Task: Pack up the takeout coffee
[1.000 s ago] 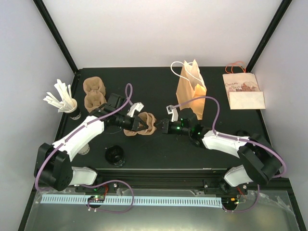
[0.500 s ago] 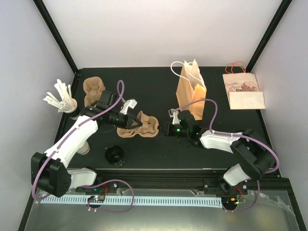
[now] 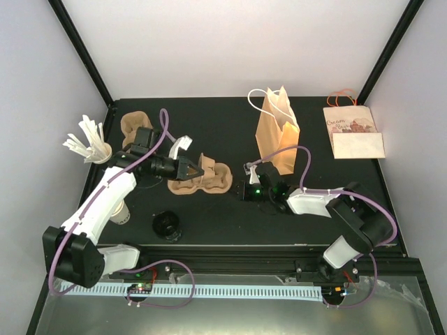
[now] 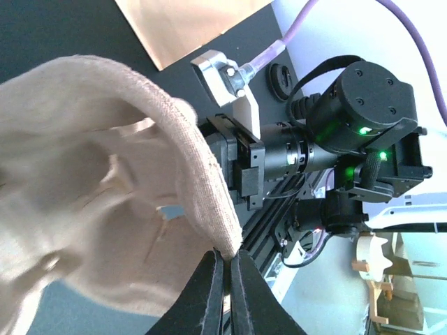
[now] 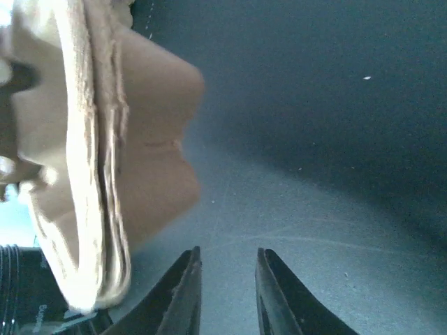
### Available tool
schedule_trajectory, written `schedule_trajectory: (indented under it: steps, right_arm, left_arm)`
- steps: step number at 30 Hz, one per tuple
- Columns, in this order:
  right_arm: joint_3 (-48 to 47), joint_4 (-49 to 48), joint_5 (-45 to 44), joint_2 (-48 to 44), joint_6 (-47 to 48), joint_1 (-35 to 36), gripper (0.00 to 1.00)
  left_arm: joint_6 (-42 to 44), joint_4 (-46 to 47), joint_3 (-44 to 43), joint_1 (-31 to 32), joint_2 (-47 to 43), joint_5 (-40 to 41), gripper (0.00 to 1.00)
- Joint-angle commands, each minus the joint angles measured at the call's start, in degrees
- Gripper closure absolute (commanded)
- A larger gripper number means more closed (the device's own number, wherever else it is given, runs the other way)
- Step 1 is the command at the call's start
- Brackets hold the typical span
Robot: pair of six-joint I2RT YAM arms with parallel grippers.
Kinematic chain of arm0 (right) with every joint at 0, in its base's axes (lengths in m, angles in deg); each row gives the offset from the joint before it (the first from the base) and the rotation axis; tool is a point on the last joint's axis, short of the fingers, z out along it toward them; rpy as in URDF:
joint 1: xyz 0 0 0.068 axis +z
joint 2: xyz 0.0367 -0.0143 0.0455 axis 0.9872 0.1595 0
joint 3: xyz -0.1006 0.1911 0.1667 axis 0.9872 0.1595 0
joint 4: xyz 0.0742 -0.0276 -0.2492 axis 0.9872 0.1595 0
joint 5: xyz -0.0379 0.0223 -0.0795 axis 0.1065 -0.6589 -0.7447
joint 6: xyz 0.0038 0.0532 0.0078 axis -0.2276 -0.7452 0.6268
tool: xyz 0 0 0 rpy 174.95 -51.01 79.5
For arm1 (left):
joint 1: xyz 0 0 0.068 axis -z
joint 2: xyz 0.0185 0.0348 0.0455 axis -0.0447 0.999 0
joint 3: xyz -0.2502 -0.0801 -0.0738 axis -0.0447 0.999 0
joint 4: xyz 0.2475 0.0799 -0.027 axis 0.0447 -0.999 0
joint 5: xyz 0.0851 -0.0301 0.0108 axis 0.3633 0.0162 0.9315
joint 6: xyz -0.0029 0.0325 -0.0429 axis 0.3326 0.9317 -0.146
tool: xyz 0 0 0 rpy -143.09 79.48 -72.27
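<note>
Change: the cup carrier [image 3: 202,178] has shifted left since a second ago, and the right gripper [image 3: 244,188] has let go of it.
Left gripper [image 4: 227,259]: pinching the carrier's rim.
Right gripper: jaws slightly apart, empty.
Carrier: held above the table [image 3: 230,132], left of the upright paper bag [image 3: 277,129].

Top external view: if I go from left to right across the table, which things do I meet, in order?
Cup of white stirrers → stacked pulp carriers → single pulp carrier → upright paper bag → flat printed bag.
</note>
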Motion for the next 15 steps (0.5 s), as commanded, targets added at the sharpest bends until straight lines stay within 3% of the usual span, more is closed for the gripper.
schedule_trajectory:
  steps: [1, 7, 15]
  right_arm:
    - [-0.4, -1.11, 3.42, -0.14, 1.33, -0.28, 0.72]
    - [-1.89, 4.25, 1.45, -4.43, 4.11, -0.2, 0.62]
    - [-5.03, 17.32, -8.32, -9.55, 7.54, -0.13, 0.5]
  left_arm:
    - [0.05, 5.58, 2.12, -0.55, 2.45, -4.03, 0.98]
    - [-0.27, 7.92, 4.27, -0.55, 4.99, -2.96, 0.98]
    - [-0.74, 9.04, 4.78, -0.46, 6.35, -2.59, 0.98]
